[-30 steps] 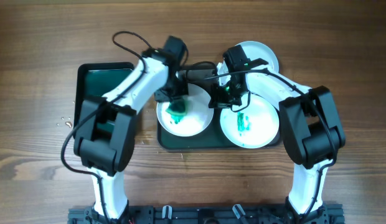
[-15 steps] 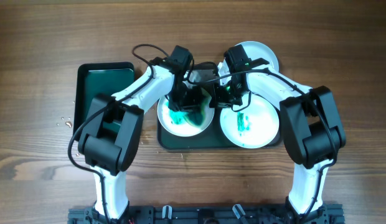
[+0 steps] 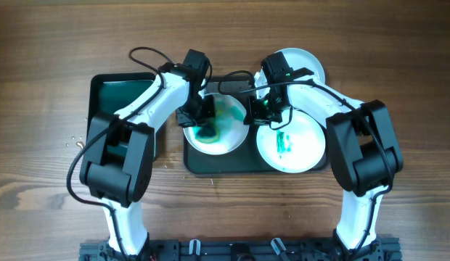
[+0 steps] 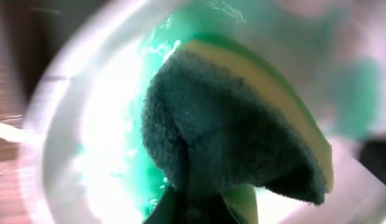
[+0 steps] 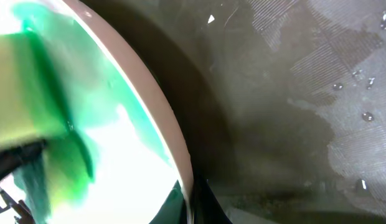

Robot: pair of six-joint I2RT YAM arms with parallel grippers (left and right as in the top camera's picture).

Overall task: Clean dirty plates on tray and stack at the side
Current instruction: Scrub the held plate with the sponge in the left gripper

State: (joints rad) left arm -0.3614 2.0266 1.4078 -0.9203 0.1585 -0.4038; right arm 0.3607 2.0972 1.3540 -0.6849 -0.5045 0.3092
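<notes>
Clamping a sponge (image 4: pixel 236 130), the left gripper (image 3: pixel 203 122) scrubs the white plate (image 3: pixel 226 143) while the right gripper (image 3: pixel 263 110) pinches its rim steady.

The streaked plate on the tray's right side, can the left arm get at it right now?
Probably not yet: the left claw holds a sponge on the other plate, and the right claw sits between it and the streaked plate.
</notes>
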